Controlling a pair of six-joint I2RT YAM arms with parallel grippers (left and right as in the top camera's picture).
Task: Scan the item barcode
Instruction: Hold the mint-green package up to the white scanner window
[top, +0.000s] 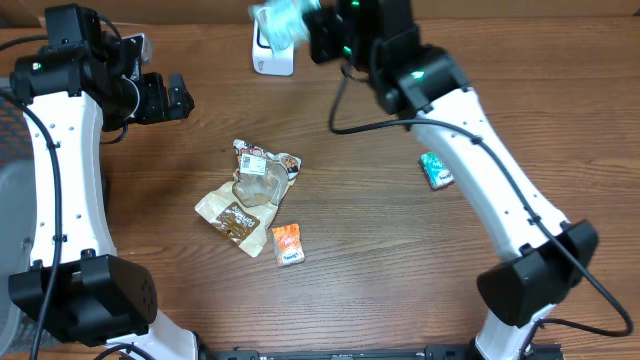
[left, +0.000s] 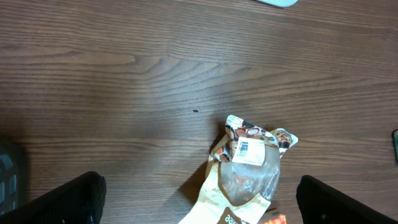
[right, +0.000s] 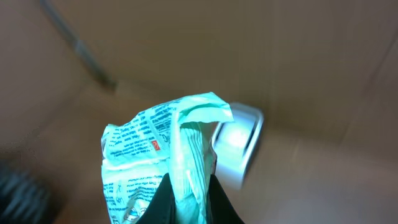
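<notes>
Near edge of the wooden table (top: 380, 260): small orange packet (top: 287, 244). Past it, mid-table, a brown-and-clear plastic snack bag (top: 250, 195); a small teal packet (top: 435, 171) sits toward the right edge, all untouched. Left end effector (top: 178, 98) hangs by the far-left corner, fingers wide apart, holding nothing. Task item, a pale teal crinkly printed wrapper (right: 161, 162), is off the table at the far edge, pinched in the right end effector (right: 186, 208), fingers squeezed together on its lower fold. The white barcode scanner (top: 272, 58) is just beyond it. Step looks like presenting: turn the printed face flat to the scanner window, hold steady and avoid creasing; barcode not readable here.
</notes>
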